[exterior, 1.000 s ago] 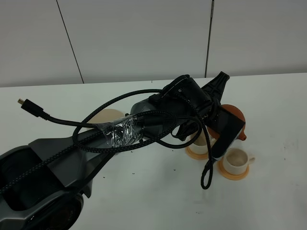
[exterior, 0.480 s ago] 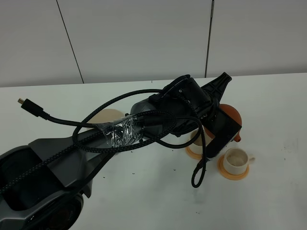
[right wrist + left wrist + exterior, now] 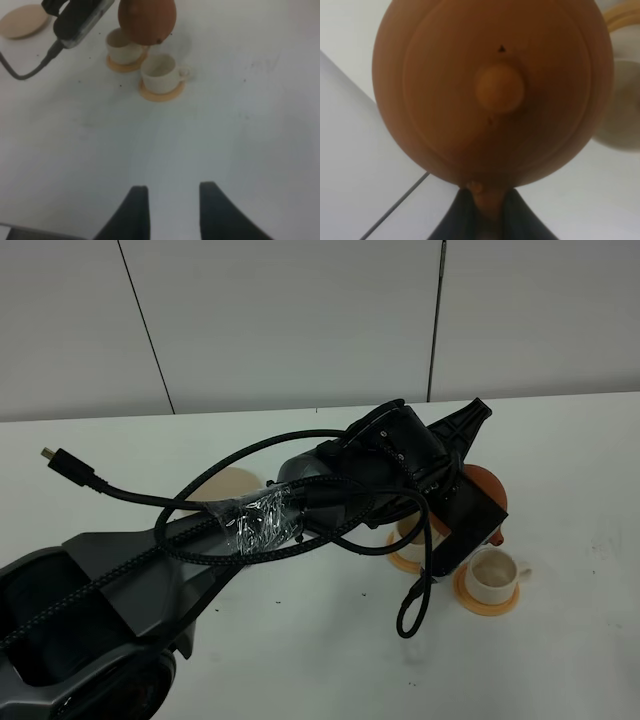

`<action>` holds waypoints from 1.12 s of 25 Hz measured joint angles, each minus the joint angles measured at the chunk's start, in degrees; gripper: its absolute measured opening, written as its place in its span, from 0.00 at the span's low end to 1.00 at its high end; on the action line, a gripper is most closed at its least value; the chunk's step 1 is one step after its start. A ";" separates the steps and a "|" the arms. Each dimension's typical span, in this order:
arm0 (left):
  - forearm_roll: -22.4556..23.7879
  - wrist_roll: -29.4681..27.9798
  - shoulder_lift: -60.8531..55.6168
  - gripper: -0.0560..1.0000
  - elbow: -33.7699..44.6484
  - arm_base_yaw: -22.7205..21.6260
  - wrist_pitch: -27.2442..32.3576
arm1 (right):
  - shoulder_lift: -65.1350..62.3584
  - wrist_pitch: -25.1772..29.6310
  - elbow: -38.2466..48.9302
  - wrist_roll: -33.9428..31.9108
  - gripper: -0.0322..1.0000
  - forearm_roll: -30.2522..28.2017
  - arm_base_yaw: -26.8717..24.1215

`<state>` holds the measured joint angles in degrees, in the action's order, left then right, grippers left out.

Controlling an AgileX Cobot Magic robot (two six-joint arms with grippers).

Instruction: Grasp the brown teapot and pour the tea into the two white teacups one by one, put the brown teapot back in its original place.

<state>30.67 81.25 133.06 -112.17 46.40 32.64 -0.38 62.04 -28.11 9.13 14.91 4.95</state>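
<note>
1. The table (image 3: 300,640) is plain white and matte, with a few small dark specks on it.
2. Behind it stands a wall (image 3: 300,320) of pale grey panels divided by thin dark seams.
3. Faint grey marks (image 3: 605,540) lie on the table towards its right side. They may be scribbles, but they are too pale to read.
4. The left arm reaches across to the right of the exterior view, trailing black cables (image 3: 180,510) bound with a wrap of clear tape (image 3: 262,520). A loose plug end (image 3: 48,453) sticks out over the table.
5. The left claw (image 3: 488,210) is clamped tight on the handle of the brown teapot (image 3: 492,90). The knobbed lid faces the wrist camera.
6. The brown teapot hangs clear of the table, over the two white cups and well apart from the beige saucer (image 3: 228,483).
7. The right-hand teacup (image 3: 493,575) sits on an orange coaster (image 3: 487,606). Its handle points away from the arm.
8. The left-hand teacup (image 3: 408,533) is half hidden behind the arm and stands on a coaster of its own (image 3: 405,562).
9. The right claw (image 3: 172,200) hangs above bare table with its jaws apart and nothing between them, well short of the cups.
</note>
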 joint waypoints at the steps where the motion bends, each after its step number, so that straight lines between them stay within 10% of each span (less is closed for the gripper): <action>1: 0.00 0.00 -0.15 0.22 0.00 0.01 0.69 | 0.00 0.00 0.00 0.00 0.27 0.00 0.00; 28: 0.10 6.99 -0.89 0.22 0.00 0.71 2.97 | 0.00 0.00 0.00 0.00 0.27 0.00 0.00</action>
<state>30.78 88.24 132.17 -112.17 47.11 35.60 -0.38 62.04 -28.11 9.13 14.91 4.95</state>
